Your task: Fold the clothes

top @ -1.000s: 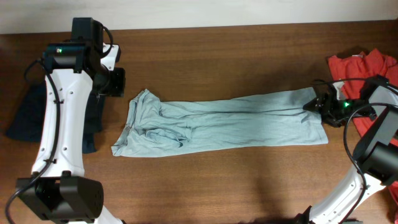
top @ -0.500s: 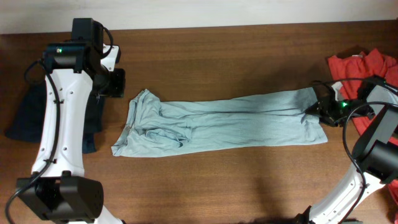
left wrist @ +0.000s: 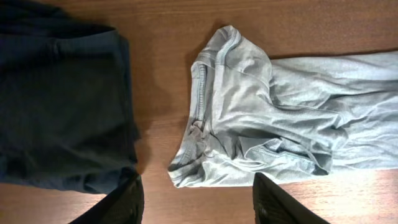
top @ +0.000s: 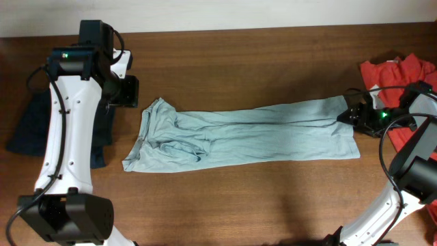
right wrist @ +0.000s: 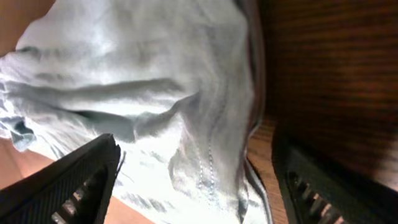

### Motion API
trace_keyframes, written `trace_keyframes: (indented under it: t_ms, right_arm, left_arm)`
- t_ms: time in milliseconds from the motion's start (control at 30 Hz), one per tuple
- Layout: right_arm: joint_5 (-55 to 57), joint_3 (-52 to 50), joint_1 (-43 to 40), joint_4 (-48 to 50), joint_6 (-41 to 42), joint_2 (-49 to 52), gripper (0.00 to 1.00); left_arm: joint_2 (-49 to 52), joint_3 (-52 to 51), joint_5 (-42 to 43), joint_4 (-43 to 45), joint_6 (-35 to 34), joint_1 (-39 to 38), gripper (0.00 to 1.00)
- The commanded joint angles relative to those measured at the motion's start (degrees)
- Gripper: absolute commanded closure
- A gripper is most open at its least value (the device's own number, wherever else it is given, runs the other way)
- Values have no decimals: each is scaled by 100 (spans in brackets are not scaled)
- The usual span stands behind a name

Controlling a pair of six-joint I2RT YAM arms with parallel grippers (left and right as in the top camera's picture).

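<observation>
A: Where do the trousers (top: pixel 259 133) lie?

B: Stretched out flat across the middle of the wooden surface (top: pixel 239 61), the two legs side by side. The waistband at one end is bunched and wrinkled.

A: And the left gripper (left wrist: pixel 196 182)?

B: It hangs just off the waistband end of the trousers. Its fingers are partly open, with only bare wood and a corner of the waistband beneath the gap, so it has hold of nothing.

A: The right gripper (right wrist: pixel 196 155)?

B: It sits low at the cuff end of the trousers. Its fingers (right wrist: pixel 74 180) stand far apart and the cloth lies loose in the gap, not pinched.

A: What else is around the trousers?

B: Dark navy clothes (left wrist: pixel 62 93) lie beyond the waistband, with a strip of bare wood between them and the trousers. A red garment (top: pixel 396 72) lies beyond the cuffs, clear of the trousers.
</observation>
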Motion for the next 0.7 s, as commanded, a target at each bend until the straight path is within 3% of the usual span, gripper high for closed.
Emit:
trace_keyframes:
  t_ms: [0, 400, 567, 667]
  right_arm:
    - [334, -120, -37, 28, -673, 282, 18]
    - [717, -162, -31, -549, -590, 404, 24]
    - [717, -162, -4, -533, -503, 404, 32]
    - [721, -162, 7, -549, -350, 404, 43]
  left_arm:
    - [-50, 37, -39, 59, -35, 24, 43]
    - [-50, 37, -37, 61, -35, 24, 42]
    - [-50, 37, -35, 57, -37, 24, 43]
    - [-50, 37, -35, 55, -37, 24, 42]
